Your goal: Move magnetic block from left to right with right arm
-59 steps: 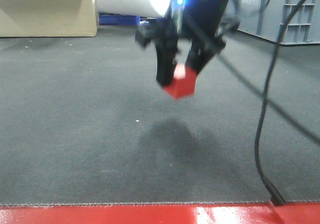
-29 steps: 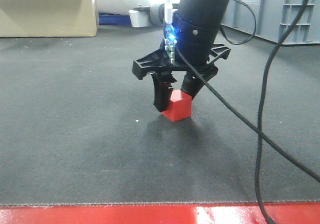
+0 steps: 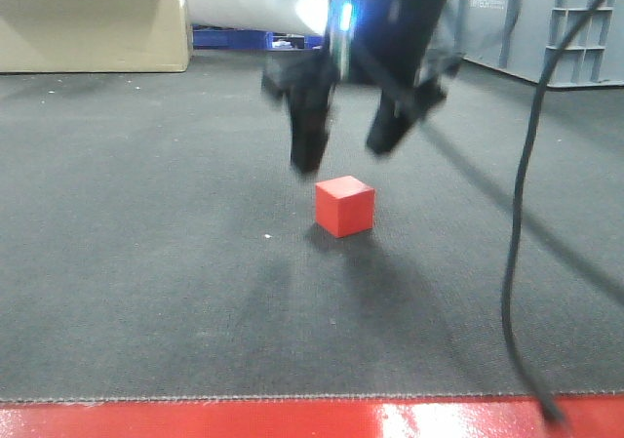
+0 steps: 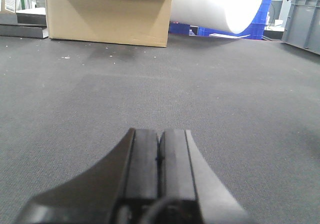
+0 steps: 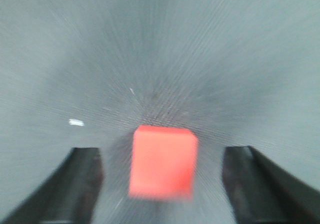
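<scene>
Front view: right gripper hangs wide open and empty above the magnetic block; I'd lift straight up, no sideways nudges.

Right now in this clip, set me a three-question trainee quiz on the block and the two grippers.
1. True or false: the magnetic block rests on the dark mat, free of both fingers.
2. The right gripper is: A) shut on the block, B) open above the block, C) out of view.
3. Fill in: in the left wrist view, the left gripper has its jaws ____.

Key: 1 true; 2 B; 3 shut, pressed together with nothing between them.
</scene>
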`<state>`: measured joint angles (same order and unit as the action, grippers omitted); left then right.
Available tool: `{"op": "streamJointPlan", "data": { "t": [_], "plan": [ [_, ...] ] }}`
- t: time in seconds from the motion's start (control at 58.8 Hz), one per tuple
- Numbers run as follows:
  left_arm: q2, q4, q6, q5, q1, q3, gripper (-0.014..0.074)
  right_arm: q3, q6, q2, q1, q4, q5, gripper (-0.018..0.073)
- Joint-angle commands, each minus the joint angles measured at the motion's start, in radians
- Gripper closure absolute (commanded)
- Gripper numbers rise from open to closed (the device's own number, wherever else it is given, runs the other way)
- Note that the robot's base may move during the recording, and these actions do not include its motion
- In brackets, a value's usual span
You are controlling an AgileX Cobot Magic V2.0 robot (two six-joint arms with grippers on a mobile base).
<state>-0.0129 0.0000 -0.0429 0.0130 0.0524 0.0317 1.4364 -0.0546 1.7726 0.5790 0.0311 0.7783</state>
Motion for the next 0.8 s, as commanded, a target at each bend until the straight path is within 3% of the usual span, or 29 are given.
{"op": "streamJointPlan", "data": {
  "t": [0.0,0.136,0.289,0.544,0.782],
  "plan": [
    [-0.011,0.0,-0.004,-0.089,0.0,0.009,0.0713,0.013,-0.021,-0.139,-0.006,0.001,-0.023,0.0136],
    [-0.011,0.0,-0.004,-0.089,0.0,0.009,0.0713,-0.114,-0.023,-0.316,-0.006,0.002,-0.088,0.0344],
    [-0.011,0.0,-0.004,-0.089,0.0,0.009,0.0713,-0.337,-0.023,-0.531,-0.006,0.002,-0.211,0.0491],
    [-0.011,0.0,-0.004,-0.089,0.0,0.009,0.0713,-0.74,-0.023,-0.947,-0.006,0.001,-0.425,0.0491],
    [-0.011,0.0,-0.004,-0.089,0.0,0.009,0.0713,-0.979,-0.023,-1.328,-0.006,0.001,-0.536,0.0491]
  ]
}}
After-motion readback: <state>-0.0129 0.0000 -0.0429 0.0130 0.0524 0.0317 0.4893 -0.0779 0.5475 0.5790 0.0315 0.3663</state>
